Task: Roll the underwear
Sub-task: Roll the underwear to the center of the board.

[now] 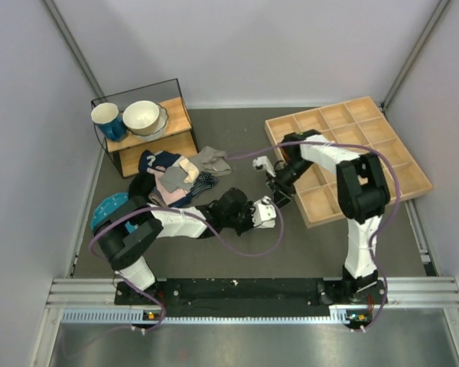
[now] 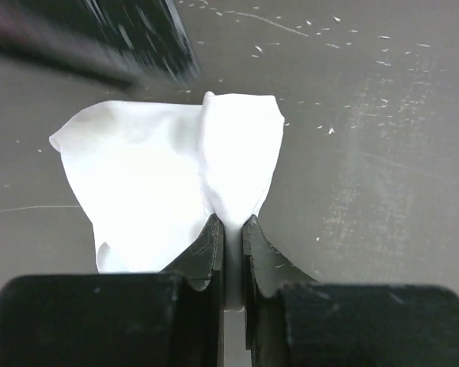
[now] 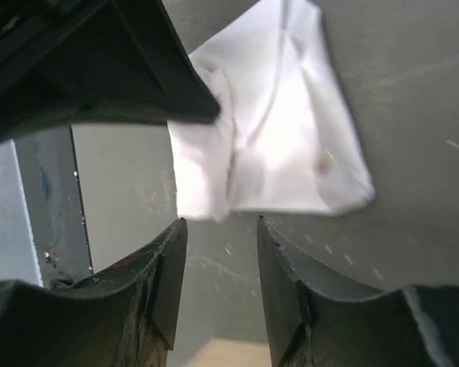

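The underwear [image 1: 265, 212] is lying in the middle of the bench [image 1: 237, 260]. The clothes pile [image 1: 176, 180] is sitting to its left and a little behind; the compartment tray [image 1: 367, 130] is resting to its right. Behind the pile a shelf [image 1: 157, 145] is standing, carrying a mug [image 1: 107, 120] at left and a bowl [image 1: 143, 117] at right.

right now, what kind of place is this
Probably a robot lab test cell: plain walls box in the table, the left arm and right arm are bolted to a rail, and a clothes pile sits staged.
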